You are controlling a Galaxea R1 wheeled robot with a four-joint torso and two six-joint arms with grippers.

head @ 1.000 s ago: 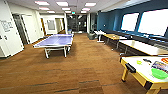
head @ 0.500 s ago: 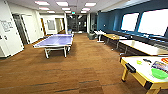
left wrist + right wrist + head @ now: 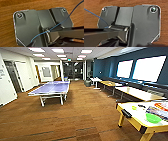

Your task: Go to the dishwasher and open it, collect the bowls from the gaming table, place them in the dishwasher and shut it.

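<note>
The gaming table (image 3: 130, 122), with yellow sides and legs and a white top, stands at the right of the head view. On it sit the two bowls: a bright green bowl (image 3: 153, 118) near the front and a smaller pale yellow-green bowl (image 3: 134, 107) further back. A small black object (image 3: 141, 106) lies beside the smaller bowl. The dishwasher is out of view. Both wrist views look down past the robot's dark plate onto brown wood-patterned floor (image 3: 7, 31).
A blue table-tennis table (image 3: 51, 88) stands left of centre. Long tables (image 3: 135, 92) and a bench line the blue right wall under bright windows. Brown floor (image 3: 82, 114) stretches between them towards dark glass doors (image 3: 72, 70) at the far end. White doors are on the left wall.
</note>
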